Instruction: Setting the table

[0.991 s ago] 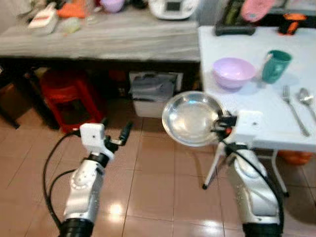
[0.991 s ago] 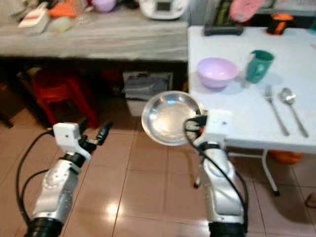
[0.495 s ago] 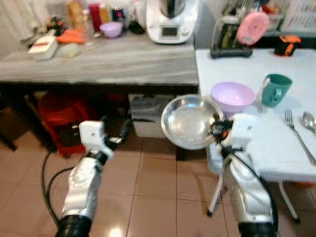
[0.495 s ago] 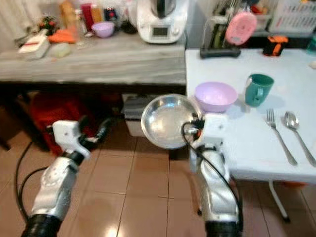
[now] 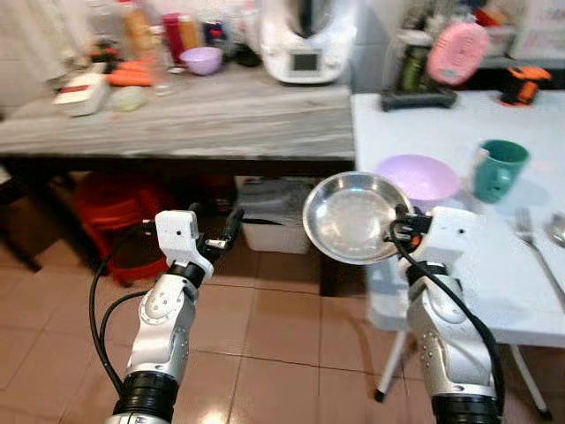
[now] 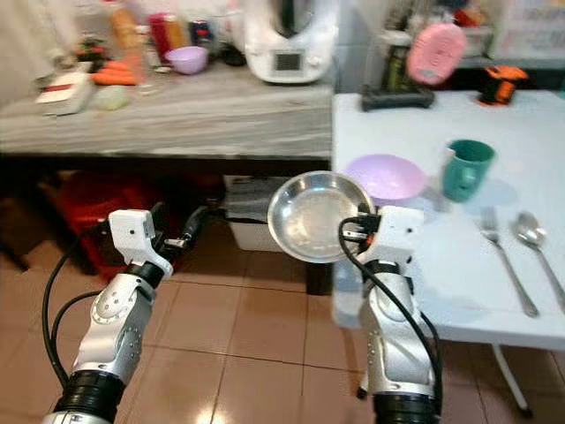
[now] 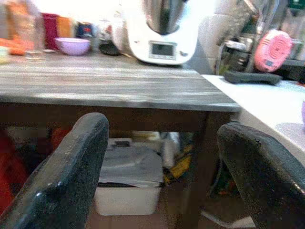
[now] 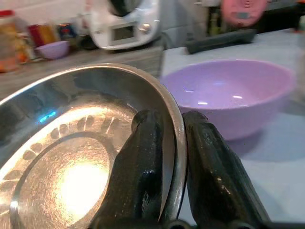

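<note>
The right gripper (image 8: 167, 157) pinches the rim of a steel plate (image 5: 353, 216), one black finger on each face, and holds it tilted in the air just off the near left corner of the white table (image 5: 459, 274). The left gripper (image 5: 216, 238) hangs empty with its fingers spread wide, out over the tiled floor (image 5: 265, 353) and facing the space beneath the grey counter (image 5: 203, 119).

On the white table, a lilac bowl (image 5: 424, 177) sits just behind the plate, close to the table's left edge. A green mug (image 5: 500, 168) stands beside it, and a fork (image 6: 503, 256) and spoon (image 6: 534, 238) lie farther right. The strip of table nearest the robot is bare.

The grey counter butts against the table's left side; a white kitchen machine (image 5: 305, 40), a small purple bowl (image 5: 201, 60) and bottles stand along its back. Under it are a red stool (image 5: 119, 208) and a white bin (image 5: 274, 221). Open tiles lie between the two arms.
</note>
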Motion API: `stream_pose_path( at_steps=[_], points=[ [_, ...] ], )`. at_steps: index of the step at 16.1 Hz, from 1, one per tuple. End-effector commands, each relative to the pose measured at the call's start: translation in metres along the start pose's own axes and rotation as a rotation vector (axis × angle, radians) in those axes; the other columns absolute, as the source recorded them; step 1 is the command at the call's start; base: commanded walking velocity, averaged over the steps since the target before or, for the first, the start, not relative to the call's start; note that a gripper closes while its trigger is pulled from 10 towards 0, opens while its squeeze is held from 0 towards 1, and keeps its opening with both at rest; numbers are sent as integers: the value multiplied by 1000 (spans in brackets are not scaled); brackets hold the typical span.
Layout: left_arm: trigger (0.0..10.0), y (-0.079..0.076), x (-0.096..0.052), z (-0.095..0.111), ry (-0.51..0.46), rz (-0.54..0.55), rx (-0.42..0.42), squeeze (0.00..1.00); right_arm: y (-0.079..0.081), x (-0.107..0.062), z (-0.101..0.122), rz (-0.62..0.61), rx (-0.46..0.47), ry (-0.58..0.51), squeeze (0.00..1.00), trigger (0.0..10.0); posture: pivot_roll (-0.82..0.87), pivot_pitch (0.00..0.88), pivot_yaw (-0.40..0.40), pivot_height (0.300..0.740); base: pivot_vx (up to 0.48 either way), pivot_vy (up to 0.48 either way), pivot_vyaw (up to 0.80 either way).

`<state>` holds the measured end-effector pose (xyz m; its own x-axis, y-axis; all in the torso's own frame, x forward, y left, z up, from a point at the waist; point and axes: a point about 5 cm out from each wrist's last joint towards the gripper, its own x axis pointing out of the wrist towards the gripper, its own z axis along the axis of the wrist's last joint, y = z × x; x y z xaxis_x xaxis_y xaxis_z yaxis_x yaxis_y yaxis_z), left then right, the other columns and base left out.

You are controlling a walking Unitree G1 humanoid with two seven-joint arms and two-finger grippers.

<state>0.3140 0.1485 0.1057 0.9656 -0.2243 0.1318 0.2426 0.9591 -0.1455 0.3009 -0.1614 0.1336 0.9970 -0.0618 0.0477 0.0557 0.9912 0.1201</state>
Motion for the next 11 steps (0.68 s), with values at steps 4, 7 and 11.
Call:
stream_pose_path(
  at_steps=[4,7,11],
  points=[
    [10000,6,-1,0,1,5,21,0,4,4,7,19,6,-35,0,10000,-95,8,85,740,0,382,-272],
    [10000,5,0,0,2,-3,24,0,5,5,8,16,8,-38,0,10000,-96,11,85,740,0,477,0],
    [10000,4,1,1,-2,-7,22,0,6,5,9,15,11,-42,0,10000,-98,18,90,740,0,476,0]
  ],
)
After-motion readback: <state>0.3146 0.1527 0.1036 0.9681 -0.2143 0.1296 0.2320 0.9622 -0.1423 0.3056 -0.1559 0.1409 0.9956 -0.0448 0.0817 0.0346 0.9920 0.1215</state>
